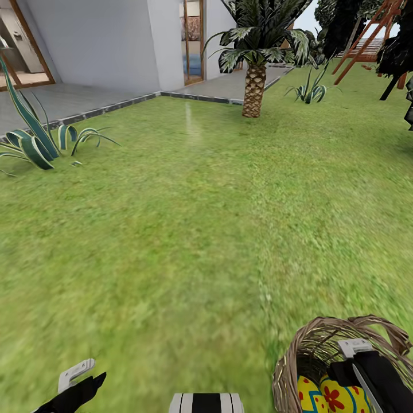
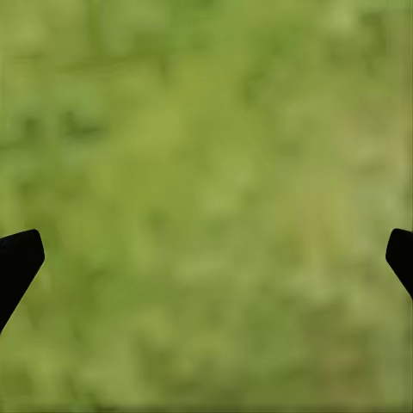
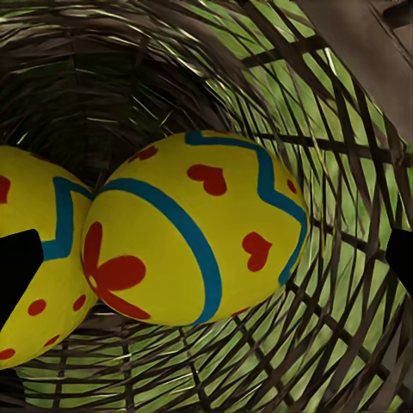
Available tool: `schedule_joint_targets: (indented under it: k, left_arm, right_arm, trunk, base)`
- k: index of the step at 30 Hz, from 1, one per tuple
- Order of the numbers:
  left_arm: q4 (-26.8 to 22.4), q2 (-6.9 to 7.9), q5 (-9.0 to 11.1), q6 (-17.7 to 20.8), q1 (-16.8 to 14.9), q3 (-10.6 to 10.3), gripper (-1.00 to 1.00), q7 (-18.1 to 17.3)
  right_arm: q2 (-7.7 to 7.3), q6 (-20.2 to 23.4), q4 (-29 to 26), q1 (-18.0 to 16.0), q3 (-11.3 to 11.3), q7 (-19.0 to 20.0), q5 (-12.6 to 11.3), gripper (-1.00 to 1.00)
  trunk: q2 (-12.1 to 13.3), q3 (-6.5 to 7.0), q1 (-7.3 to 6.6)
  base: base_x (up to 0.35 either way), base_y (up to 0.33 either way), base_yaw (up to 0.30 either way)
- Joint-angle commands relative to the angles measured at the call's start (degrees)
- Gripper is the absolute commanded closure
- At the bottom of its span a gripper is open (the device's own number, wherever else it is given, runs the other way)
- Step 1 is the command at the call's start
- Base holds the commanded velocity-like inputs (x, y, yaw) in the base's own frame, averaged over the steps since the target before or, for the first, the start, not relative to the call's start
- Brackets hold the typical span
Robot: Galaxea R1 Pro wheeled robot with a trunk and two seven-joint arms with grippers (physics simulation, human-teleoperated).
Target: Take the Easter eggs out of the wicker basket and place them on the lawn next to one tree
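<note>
Right gripper (image 3: 206, 254) hung spread wide, empty, inside the wicker basket (image 1: 298, 350), just over the nearest egg (image 3: 194, 228). Egg looked smooth, hard, slippery (likely light); best pinched across its middle. Left gripper (image 2: 206, 258) also gaped.

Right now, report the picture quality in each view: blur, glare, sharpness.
Head view: the lawn is smeared and soft in the foreground, with a pale glare streak near the paving; the palm reads fairly crisp. Left wrist view: only blurred, featureless green grass between the left gripper fingertips. Right wrist view: sharp, with the egg and the wicker basket weave clearly defined.
</note>
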Motion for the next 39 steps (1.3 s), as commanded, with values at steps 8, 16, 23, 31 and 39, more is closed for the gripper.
schedule_joint_targets:
  k: [8,16,23,31,39]
  left_arm:
    - [-0.1,-0.02,0.3,0.4,0.0,0.1,-1.0,-0.2]
    - [-0.1,-0.02,0.3,0.5,0.0,0.1,-1.0,-0.3]
    - [-0.1,-0.02,0.3,0.5,0.0,0.1,-1.0,-0.3]
    - [-0.2,-0.01,0.3,0.5,0.0,0.1,-1.0,-0.3]
    - [-0.2,-0.02,0.3,0.5,0.0,0.1,-1.0,-0.3]
  right_arm:
    - [-0.09,0.2,-0.1,0.0,-0.4,0.5,0.3,-1.0]
    - [-0.12,0.2,-0.1,0.0,-0.4,0.5,0.3,-1.0]
    - [-0.18,0.2,-0.1,0.0,-0.6,0.5,0.3,-1.0]
    - [-0.18,0.2,-0.1,0.0,-0.6,0.5,0.3,-1.0]
    - [-0.18,0.2,-0.2,0.0,-0.6,0.5,0.3,-1.0]
  trunk:
    - [0.0,-0.49,0.04]
    - [-0.1,-0.93,0.09]
    - [-0.2,-2.48,0.27]
    - [-0.3,-4.25,0.48]
    - [-0.4,-6.02,0.69]
  base:
    - [0.0,0.0,0.0]
    - [0.0,0.0,0.0]
    - [0.0,0.0,0.0]
    - [0.0,0.0,0.0]
    - [0.0,0.0,0.0]
